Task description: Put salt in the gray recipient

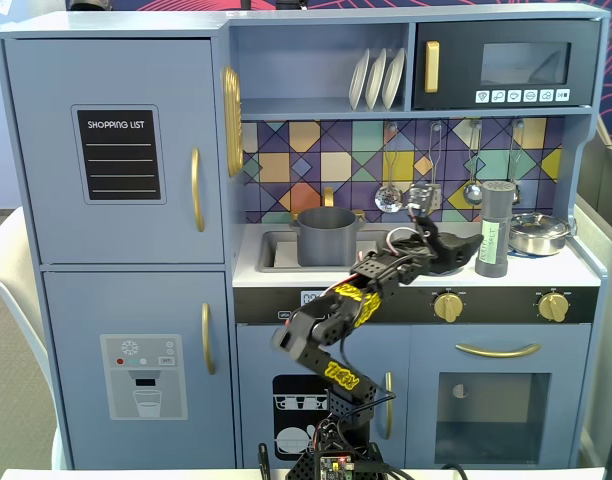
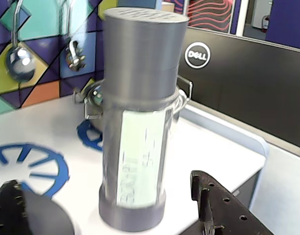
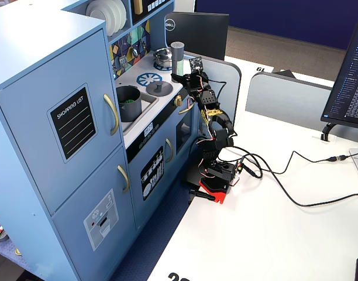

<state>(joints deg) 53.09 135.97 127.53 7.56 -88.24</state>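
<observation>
The salt shaker (image 2: 135,122), a tall gray cylinder with a pale green label, stands upright on the white countertop; it shows at the right in one fixed view and near the top middle in the other. My gripper (image 2: 105,181) is open. Its two black fingers (image 2: 221,205) sit low on either side of the shaker's base and do not touch it. It is just left of the shaker in a fixed view (image 1: 464,250). The dark gray pot (image 1: 327,236) stands in the sink, left of the gripper, and something green lies inside it (image 3: 130,100).
A shiny steel pan (image 1: 539,233) stands right behind the shaker (image 2: 91,100). A flat gray lid with a knob (image 3: 158,88) lies on the stove. Ladles (image 1: 388,195) hang on the back wall. A Dell monitor (image 2: 228,73) stands beyond the counter's end.
</observation>
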